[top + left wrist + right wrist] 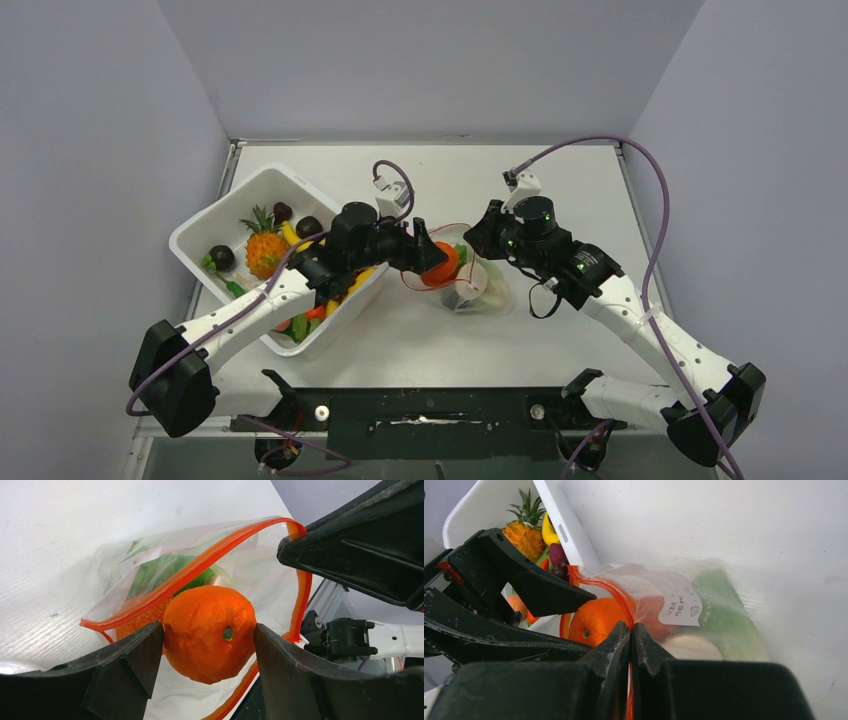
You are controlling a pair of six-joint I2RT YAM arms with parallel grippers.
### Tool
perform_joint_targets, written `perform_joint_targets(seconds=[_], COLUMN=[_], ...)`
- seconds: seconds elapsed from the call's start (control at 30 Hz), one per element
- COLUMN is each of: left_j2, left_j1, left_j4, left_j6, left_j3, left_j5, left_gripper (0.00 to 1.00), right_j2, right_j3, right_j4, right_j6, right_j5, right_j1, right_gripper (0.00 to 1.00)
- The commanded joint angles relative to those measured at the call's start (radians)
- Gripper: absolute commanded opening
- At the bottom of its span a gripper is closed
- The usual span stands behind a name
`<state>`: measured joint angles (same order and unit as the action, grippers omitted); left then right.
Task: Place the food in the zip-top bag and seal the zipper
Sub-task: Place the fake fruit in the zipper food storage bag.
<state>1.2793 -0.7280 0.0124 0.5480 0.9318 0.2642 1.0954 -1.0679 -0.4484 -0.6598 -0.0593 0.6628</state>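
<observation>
My left gripper (208,637) is opening around an orange (210,630) at the open mouth of the clear zip-top bag (150,555). The same orange shows in the top view (440,264) and the right wrist view (591,620). The bag's red zipper strip (200,562) curves around the mouth. Green lettuce (160,572) and another orange piece lie inside the bag. My right gripper (630,630) is shut on the zipper edge (621,600) and holds the mouth up; in the top view it (478,240) is at the bag's right side (485,285).
A white square tub (200,235) stands at the left, tilted, holding a pineapple (265,250), dark plums (221,257), a banana and other toy food. The table's walls close in at left, back and right. The black base rail runs along the near edge.
</observation>
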Motion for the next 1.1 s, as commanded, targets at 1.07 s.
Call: perform_joint_targets(seconds=[1.07], left_j2=[-0.195], left_j1=[0.015], left_j4=[0.38], left_j6=[-0.09], left_j3=[0.142], left_j5=[-0.468], left_gripper=[0.69], right_j2=[-0.072], right_j3=[-0.034], right_j4=[0.033], right_j6=[0.032], right_j5=[-0.034], right_j1=[0.009], right_gripper=[0.0])
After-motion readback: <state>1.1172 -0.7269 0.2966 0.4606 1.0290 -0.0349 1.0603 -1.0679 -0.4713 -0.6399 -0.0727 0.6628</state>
